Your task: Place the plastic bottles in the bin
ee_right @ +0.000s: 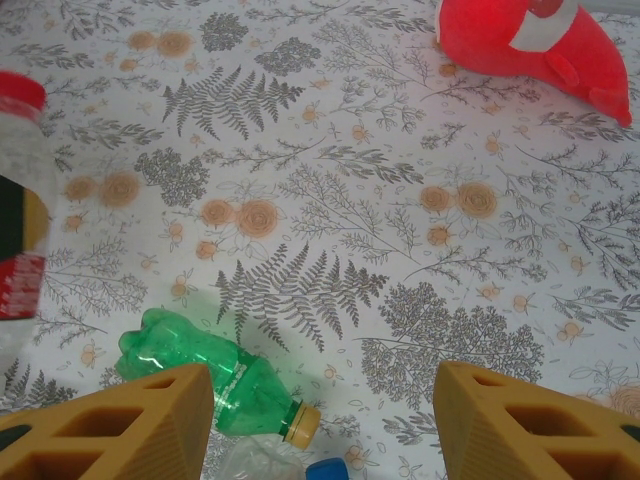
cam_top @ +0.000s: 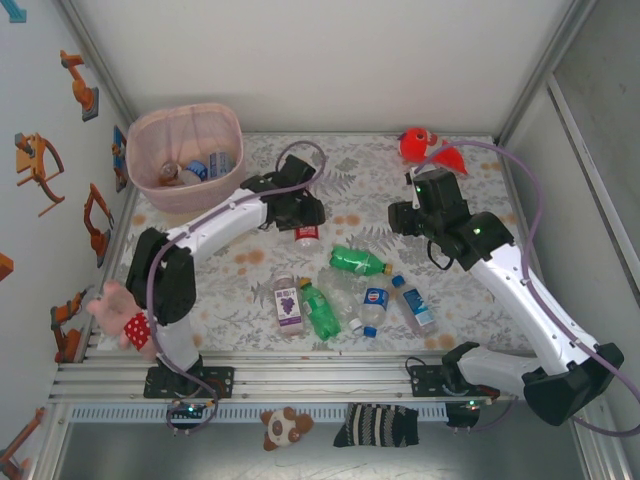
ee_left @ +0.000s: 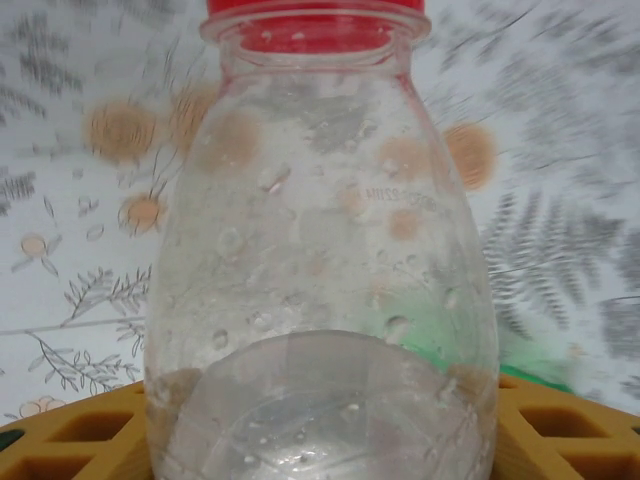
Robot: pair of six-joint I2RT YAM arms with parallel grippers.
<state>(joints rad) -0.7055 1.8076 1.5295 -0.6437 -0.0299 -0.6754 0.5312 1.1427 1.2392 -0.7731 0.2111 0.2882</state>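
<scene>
My left gripper (cam_top: 303, 222) is shut on a clear bottle with a red cap (ee_left: 320, 250), whose red label (cam_top: 307, 236) pokes out beneath it. In the left wrist view the bottle sits between both orange fingers (ee_left: 80, 440). The pink mesh bin (cam_top: 186, 108) stands at the back left and holds a few bottles (cam_top: 195, 170). Several bottles lie mid-table: green ones (cam_top: 357, 262) (cam_top: 320, 310), a purple-labelled one (cam_top: 288, 302) and blue-labelled ones (cam_top: 375, 305). My right gripper (cam_top: 405, 216) hovers open over the cloth (ee_right: 325, 410), beside a green bottle (ee_right: 200, 375).
A red-orange fish plush (cam_top: 425, 148) (ee_right: 530, 45) lies at the back right. A pink plush (cam_top: 122, 315) sits by the left arm's base. A brown-and-white plush (cam_top: 285, 427) and a striped sock (cam_top: 378, 425) lie below the front rail. Walls close in on both sides.
</scene>
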